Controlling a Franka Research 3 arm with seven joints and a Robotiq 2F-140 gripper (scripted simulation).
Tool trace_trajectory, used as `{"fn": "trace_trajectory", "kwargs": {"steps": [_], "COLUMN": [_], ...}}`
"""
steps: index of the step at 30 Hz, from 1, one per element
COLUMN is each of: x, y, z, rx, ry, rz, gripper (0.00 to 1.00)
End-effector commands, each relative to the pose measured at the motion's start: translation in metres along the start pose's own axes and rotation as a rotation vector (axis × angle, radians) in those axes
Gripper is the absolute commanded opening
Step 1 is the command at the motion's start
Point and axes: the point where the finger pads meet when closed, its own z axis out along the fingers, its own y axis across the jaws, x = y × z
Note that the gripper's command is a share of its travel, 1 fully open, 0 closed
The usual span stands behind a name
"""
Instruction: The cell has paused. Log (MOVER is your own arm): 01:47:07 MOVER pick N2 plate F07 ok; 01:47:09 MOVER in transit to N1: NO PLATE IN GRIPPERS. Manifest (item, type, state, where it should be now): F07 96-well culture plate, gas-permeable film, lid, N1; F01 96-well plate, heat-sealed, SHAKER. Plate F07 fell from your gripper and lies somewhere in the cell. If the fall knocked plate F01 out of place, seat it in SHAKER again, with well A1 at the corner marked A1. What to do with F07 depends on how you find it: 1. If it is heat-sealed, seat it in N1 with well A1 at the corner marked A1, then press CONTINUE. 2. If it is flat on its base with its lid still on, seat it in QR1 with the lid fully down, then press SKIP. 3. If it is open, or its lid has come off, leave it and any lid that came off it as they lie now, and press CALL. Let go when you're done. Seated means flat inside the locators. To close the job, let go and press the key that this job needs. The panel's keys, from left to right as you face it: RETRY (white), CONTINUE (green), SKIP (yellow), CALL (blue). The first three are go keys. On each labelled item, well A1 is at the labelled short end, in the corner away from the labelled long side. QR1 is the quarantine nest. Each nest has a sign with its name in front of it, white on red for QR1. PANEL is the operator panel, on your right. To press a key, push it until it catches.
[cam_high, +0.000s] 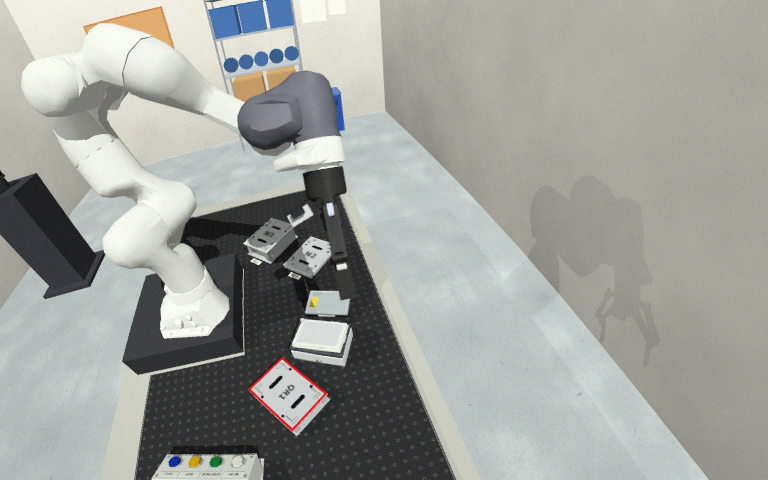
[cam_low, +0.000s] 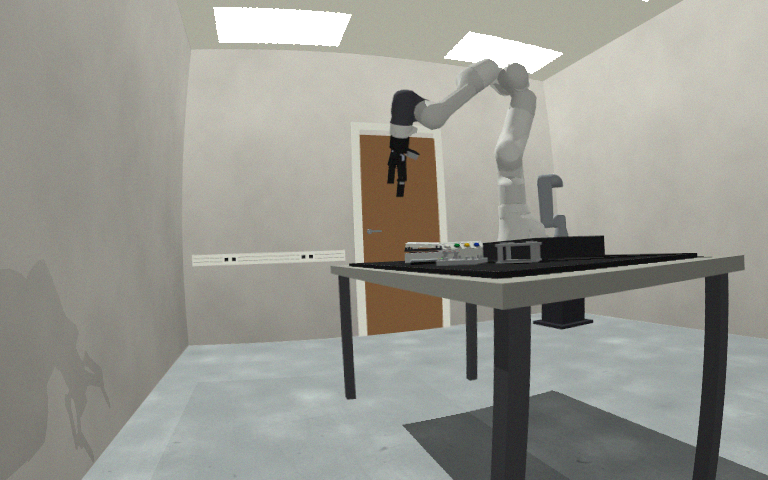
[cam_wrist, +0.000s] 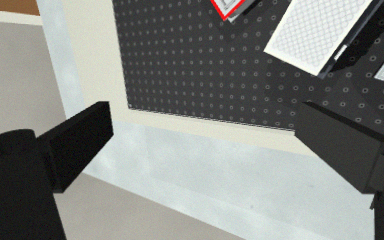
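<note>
My gripper (cam_high: 344, 285) (cam_low: 399, 182) (cam_wrist: 204, 118) is open and empty, hanging high above the right edge of the black mat (cam_high: 390, 396) (cam_wrist: 175, 60). A plate with a white gridded top (cam_high: 320, 333) (cam_wrist: 320, 30) sits on a pale base block in the middle of the mat. Next to it, farther back, lies a flat grey slab with a yellow corner mark (cam_high: 325, 305), partly hidden by my finger. Two grey nests (cam_high: 270, 237) (cam_high: 307, 254) stand farther back. The red-rimmed QR1 nest (cam_high: 287, 395) (cam_wrist: 229, 8) is bare. I cannot tell which plate is which.
The key panel (cam_high: 206, 463) (cam_low: 465, 249) stands at the near end of the mat, with blue, yellow, green and white keys. The arm's dark base block (cam_high: 186, 339) is at the left. The table's pale rim (cam_wrist: 200, 127) runs just under my fingers.
</note>
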Motion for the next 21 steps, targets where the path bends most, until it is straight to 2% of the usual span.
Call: {"fn": "trace_trajectory", "kwargs": {"steps": [1,15,17,18,21], "x": [-0.002,-0.069,-0.069,-0.073,-0.085], "y": [0.003,0.033,0.033,0.036,0.045], "z": [-0.007,-0.093,-0.093,-0.100,-0.121], "rx": [-0.050,-0.133,-0.133,-0.145,-0.158], "ry": [0.020,-0.102,-0.102,-0.122,-0.151], "rz": [-0.226,-0.615,-0.615,-0.685,-0.759], "gripper": [1.00,1.00,1.00,1.00,1.00]}}
